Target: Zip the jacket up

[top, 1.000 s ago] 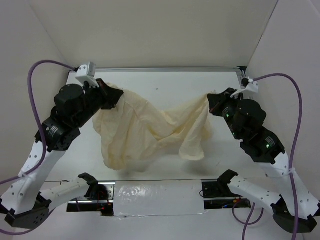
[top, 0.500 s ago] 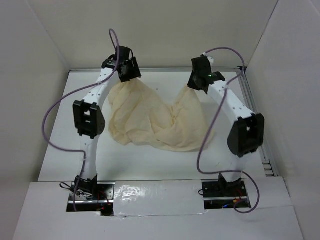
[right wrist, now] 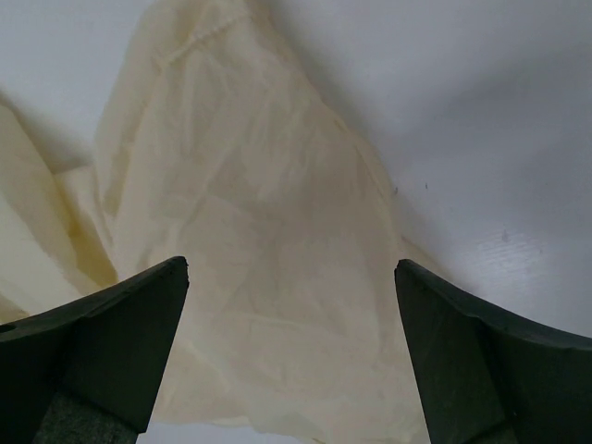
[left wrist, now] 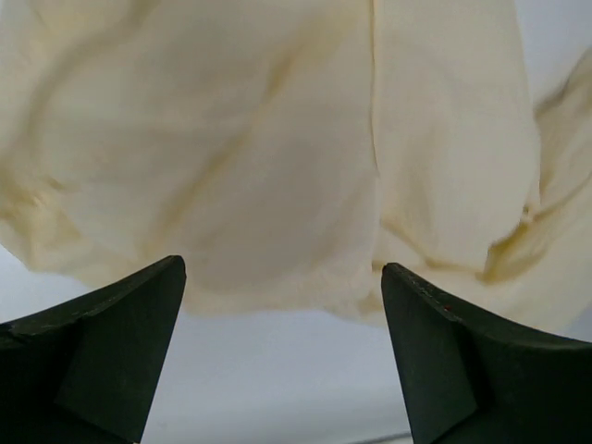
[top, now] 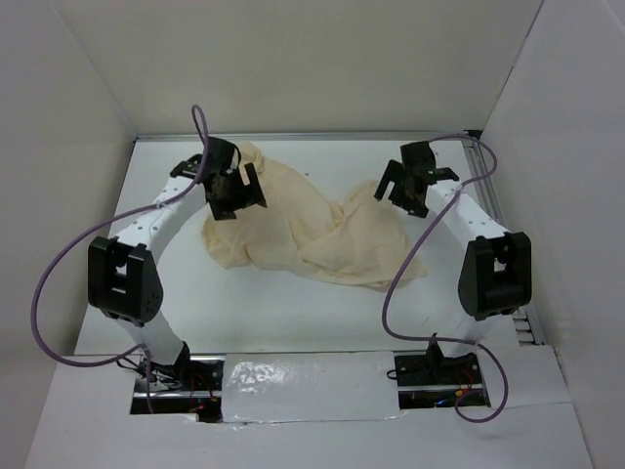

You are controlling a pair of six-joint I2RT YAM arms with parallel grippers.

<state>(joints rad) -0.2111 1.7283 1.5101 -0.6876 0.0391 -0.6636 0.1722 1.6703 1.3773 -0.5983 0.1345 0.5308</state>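
Observation:
The cream jacket (top: 312,230) lies crumpled in a loose heap on the white table, with nothing holding it. My left gripper (top: 244,195) hovers open over its left upper part. In the left wrist view the cloth (left wrist: 277,139) fills the top and its lower edge shows between the left gripper's fingertips, with bare table below. My right gripper (top: 402,191) stands open above the jacket's right upper edge. In the right wrist view the right gripper (right wrist: 291,268) is spread wide over the cloth (right wrist: 259,231) without touching it. The zipper pull is hidden in the folds.
White walls (top: 293,68) close in the table at the back and on both sides. A metal rail (top: 488,195) runs along the right edge. Purple cables (top: 59,274) loop off both arms. Bare table (top: 293,313) lies between the jacket and the arm bases.
Both grippers opened and let go of the jacket, which dropped from hanging between them into a heap on the table. Both arms drew slightly back from the far edge.

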